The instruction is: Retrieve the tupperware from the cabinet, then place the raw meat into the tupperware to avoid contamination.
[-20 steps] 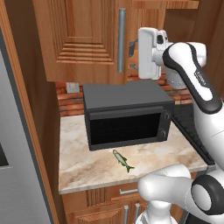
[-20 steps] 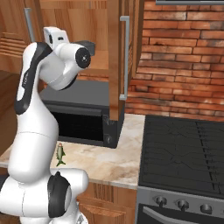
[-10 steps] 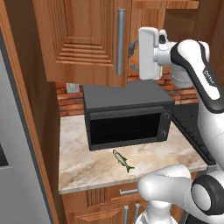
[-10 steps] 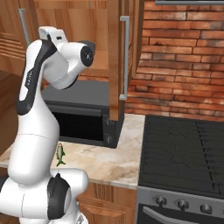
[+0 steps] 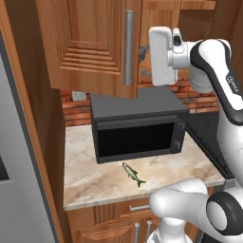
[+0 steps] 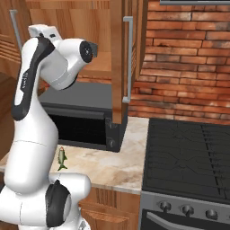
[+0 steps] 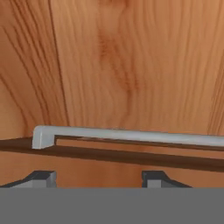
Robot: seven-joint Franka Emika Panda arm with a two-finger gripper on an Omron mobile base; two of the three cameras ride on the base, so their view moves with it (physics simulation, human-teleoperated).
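Gripper (image 7: 98, 177) sits right up against the cabinet (image 5: 90, 42) door, fingertips (image 7: 41, 177) apart with the silver bar handle (image 7: 131, 136) lying just past them, not clamped on it. From the left base view the hand is level with the left door's handle (image 5: 128, 47), beside the door edge. Raw meat (image 5: 133, 173), the small fish, lies on the marble counter (image 5: 85, 175) just in front of the black microwave (image 5: 137, 126). Stove (image 6: 188, 161) is to the right.
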